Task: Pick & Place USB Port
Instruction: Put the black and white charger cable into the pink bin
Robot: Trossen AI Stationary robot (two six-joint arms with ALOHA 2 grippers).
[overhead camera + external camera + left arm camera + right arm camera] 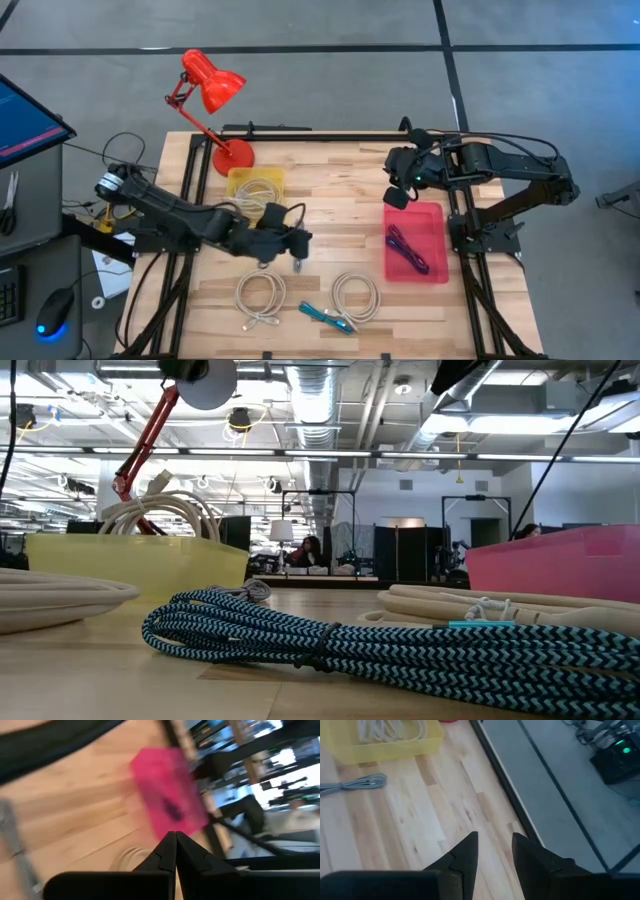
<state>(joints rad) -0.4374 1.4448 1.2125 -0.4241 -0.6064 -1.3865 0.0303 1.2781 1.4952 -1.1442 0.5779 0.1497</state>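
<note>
My left arm reaches in from the table's left edge, stretched nearly level well above the wood, its wrist bent so that my left gripper (pixel 297 262) points slantwise toward the table's right side. Its two fingers (pixel 172 851) are pressed together tip to tip, clenched on nothing I can see. Just in front of it lie two cream cable coils (pixel 260 296) and (pixel 356 297), and between them the blue braided cable (pixel 326 317), close to the table's near edge. None of these touches my fingers.

My right arm folds back on itself at the table's right side, elbow out past the edge, forearm coming back inward. My right gripper (pixel 398 193) hangs just beyond the far end of the pink tray (pixel 433 217). Its fingers (pixel 465 852) stand apart with a clear gap, holding nothing; bare wood shows between them.

A dark purple cable (pixel 407 250) lies inside the pink tray. The yellow bin (pixel 238 178) at the far left holds a cream cable, with a grey cable (pixel 355 784) on the wood beside it. A red desk lamp (pixel 209 92) stands at the far left corner.
</note>
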